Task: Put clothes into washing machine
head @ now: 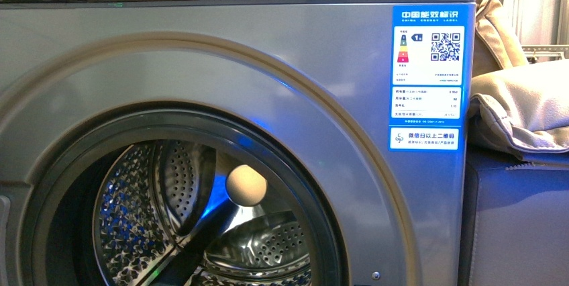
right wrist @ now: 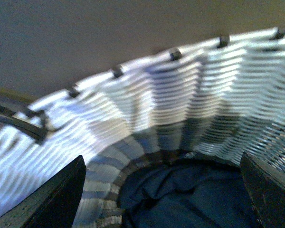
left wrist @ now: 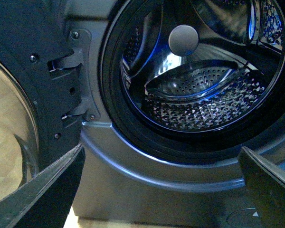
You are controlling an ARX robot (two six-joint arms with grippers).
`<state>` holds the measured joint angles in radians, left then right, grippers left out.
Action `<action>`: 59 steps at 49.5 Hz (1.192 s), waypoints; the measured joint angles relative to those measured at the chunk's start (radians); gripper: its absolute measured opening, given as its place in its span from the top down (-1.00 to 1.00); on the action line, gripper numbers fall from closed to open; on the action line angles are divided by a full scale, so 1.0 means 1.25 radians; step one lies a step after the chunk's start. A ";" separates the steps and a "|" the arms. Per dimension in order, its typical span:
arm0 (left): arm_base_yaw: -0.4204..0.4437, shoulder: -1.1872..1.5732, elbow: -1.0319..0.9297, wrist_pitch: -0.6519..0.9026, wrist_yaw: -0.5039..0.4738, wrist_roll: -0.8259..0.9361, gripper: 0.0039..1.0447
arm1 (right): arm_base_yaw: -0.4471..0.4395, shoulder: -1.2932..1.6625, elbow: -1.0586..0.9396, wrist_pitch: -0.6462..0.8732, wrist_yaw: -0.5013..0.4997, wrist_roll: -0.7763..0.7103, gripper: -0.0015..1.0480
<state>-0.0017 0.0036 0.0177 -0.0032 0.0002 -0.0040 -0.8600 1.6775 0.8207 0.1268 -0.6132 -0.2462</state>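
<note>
Silver washing machine [head: 201, 37]; beige fabric pile [head: 523, 108] beside

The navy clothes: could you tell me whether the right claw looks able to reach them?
Probably yes: the right claw hangs open over the basket, and the clothes lie uncovered inside.

A blue-and-white energy label [head: 427, 64] at the upper right of the washing machine [head: 201, 51] front panel carries the white heading "中国能效标识". Beneath the heading sit a coloured grade scale, a dark arrow [head: 417, 37] marked "1" and a QR code [head: 445, 46]. A white panel at the bottom of the label reads "微信扫以上二维码". The table of figures between them and the remaining fine print are too small to read.
</note>
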 joint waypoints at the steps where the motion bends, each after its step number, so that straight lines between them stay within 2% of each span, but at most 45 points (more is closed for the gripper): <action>1: 0.000 0.000 0.000 0.000 0.000 0.000 -0.88 | -0.001 0.018 -0.001 0.006 0.008 -0.008 -0.85; 15: 0.000 0.000 0.000 0.000 0.000 0.000 -0.88 | 0.002 0.325 0.055 0.068 0.131 -0.065 -0.85; 26: 0.000 0.000 0.000 0.000 0.000 0.000 -0.88 | 0.013 0.481 0.075 0.108 0.185 -0.097 -0.85; 40: 0.000 0.000 0.000 0.000 0.000 0.000 -0.88 | 0.012 0.657 0.106 0.170 0.212 -0.110 -0.85; 59: 0.000 0.000 0.000 0.000 0.000 0.000 -0.88 | 0.023 0.795 0.163 0.189 0.224 -0.118 -0.85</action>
<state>-0.0017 0.0036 0.0177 -0.0032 0.0002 -0.0040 -0.8314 2.6717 1.0241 0.3634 -0.3328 -0.3943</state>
